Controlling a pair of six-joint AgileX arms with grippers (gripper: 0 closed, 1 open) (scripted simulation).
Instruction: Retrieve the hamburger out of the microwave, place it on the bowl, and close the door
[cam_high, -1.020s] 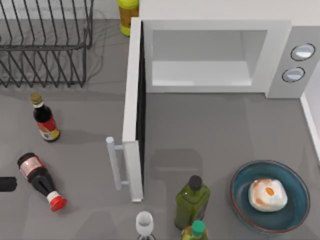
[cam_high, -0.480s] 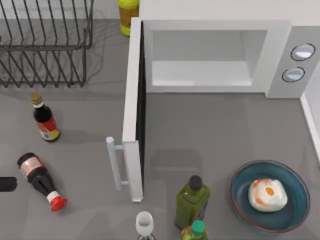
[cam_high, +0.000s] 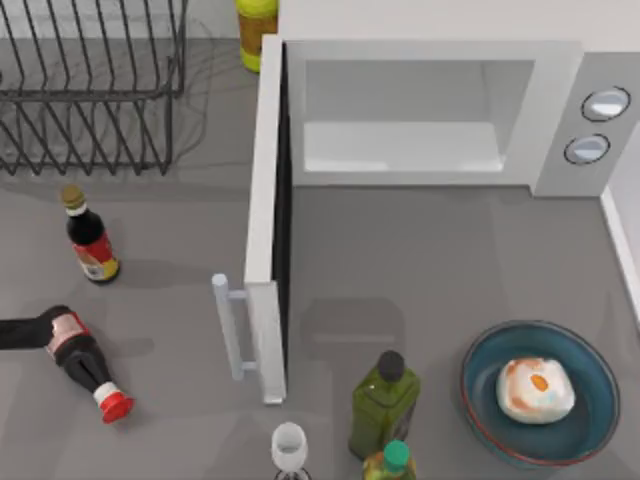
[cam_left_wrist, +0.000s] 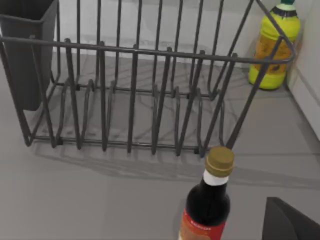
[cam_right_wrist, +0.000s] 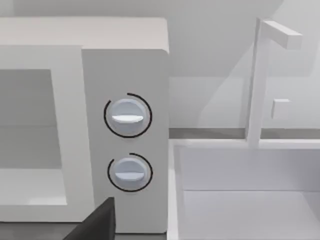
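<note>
The hamburger (cam_high: 536, 390) lies inside the blue bowl (cam_high: 487, 402) at the front right of the table. At the back stands the white microwave (cam_high: 560, 120), its pale cavity (cam_high: 400, 145) holding nothing. The right wrist view faces its knob panel (cam_right_wrist: 127, 145). The door (cam_high: 264, 180) is swung wide open toward the front, its bar handle (cam_high: 228, 325) pointing left. My left gripper (cam_high: 30, 331) reaches in from the table's left edge, up against the base of a lying dark bottle (cam_high: 85, 365). A dark part of my right gripper (cam_right_wrist: 95, 222) shows in the right wrist view.
A wire dish rack (cam_high: 90, 90) fills the back left, a yellow bottle (cam_high: 256, 30) beside it. An upright dark bottle (cam_high: 90, 240) stands left of the door. A green bottle (cam_high: 383, 400), a green-capped bottle (cam_high: 392, 462) and a glass (cam_high: 289, 445) crowd the front. A white tray (cam_right_wrist: 240, 190) stands right of the microwave.
My left arm has come in further from the left edge, moving right until it meets the lying bottle's base. Everything else has stayed put.
</note>
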